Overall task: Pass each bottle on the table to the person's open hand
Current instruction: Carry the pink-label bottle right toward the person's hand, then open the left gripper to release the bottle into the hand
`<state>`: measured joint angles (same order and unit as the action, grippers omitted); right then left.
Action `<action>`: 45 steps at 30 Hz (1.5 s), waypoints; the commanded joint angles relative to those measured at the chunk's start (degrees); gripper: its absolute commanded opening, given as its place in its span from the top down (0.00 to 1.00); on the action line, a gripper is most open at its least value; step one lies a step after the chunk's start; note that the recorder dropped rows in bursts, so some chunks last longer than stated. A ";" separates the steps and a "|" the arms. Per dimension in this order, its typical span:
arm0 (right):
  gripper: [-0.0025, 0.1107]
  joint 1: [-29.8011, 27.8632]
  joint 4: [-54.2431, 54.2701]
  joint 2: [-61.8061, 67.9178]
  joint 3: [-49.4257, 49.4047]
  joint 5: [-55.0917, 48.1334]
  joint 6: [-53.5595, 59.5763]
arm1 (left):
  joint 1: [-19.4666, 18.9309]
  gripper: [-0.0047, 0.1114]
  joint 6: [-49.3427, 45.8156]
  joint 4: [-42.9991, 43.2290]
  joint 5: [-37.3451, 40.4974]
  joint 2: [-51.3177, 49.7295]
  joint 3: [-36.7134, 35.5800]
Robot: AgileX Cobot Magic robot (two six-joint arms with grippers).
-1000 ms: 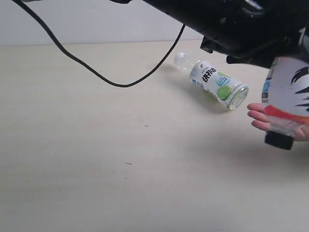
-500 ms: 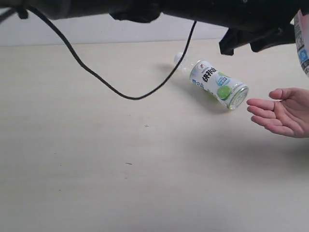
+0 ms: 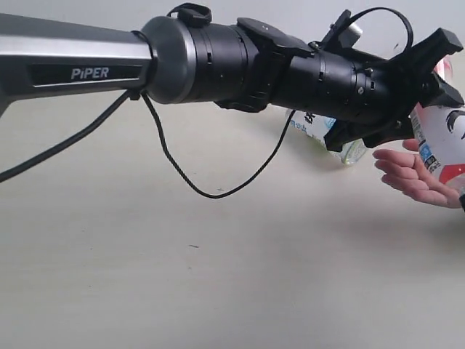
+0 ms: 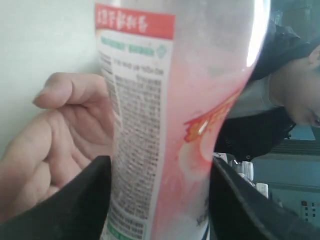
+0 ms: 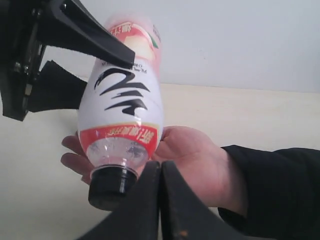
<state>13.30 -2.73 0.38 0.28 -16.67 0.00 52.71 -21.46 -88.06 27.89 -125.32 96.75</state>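
Note:
My left gripper [image 3: 434, 91] reaches across to the far right and is shut on the pink-labelled bottle [image 3: 445, 138], which hangs black cap [image 5: 110, 187] down. In the left wrist view the bottle [image 4: 160, 125] fills the space between the two black fingers [image 4: 70, 205]. The person's open hand [image 3: 410, 178] lies palm up right under and behind the bottle [image 5: 122, 110]; whether they touch I cannot tell. The green-lime bottle [image 3: 354, 151] lies on the table [image 3: 145, 276], mostly hidden behind my left arm. My right gripper [image 5: 160, 172] is shut on nothing, close beside the hand [image 5: 200, 160].
The left arm [image 3: 218, 65] spans the upper exterior view, with a black cable [image 3: 182, 171] drooping toward the tabletop. The person's dark sleeve [image 5: 280, 185] enters from the right. Pale wall lies behind the table.
The pink bottle was over the palm, rose to the upper right, and has come back down over the hand. The left arm has dropped into view, now covering most of the lime bottle.

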 commanded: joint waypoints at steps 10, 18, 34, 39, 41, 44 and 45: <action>0.98 0.23 -0.12 -0.38 -0.28 0.51 -0.32 | -0.13 0.96 -2.80 -3.76 0.24 -4.16 0.66; 0.98 0.23 -0.12 -0.38 -0.28 0.51 -0.32 | -0.03 0.96 -6.77 -3.64 2.39 -4.16 0.66; 0.98 0.23 -0.12 -0.38 -0.28 0.51 -0.32 | 0.55 0.49 -7.00 -1.63 4.05 -4.16 0.66; 0.98 0.23 -0.12 -0.38 -0.28 0.51 -0.32 | 0.55 0.43 -8.71 -0.46 4.05 -4.16 0.66; 0.98 0.23 -0.12 -0.38 -0.28 0.51 -0.32 | 0.55 0.43 -8.71 -0.46 4.05 -4.16 0.66; 0.98 0.23 -0.12 -0.38 -0.28 0.51 -0.32 | 0.55 0.43 -9.75 -0.36 3.75 -4.16 0.66; 0.98 0.23 -0.12 -0.38 -0.28 0.51 -0.32 | 0.55 0.43 -9.75 -0.38 3.48 -4.16 0.66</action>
<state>13.30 -2.73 0.38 0.28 -16.67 0.00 52.95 -30.21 -88.95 31.36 -129.46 96.99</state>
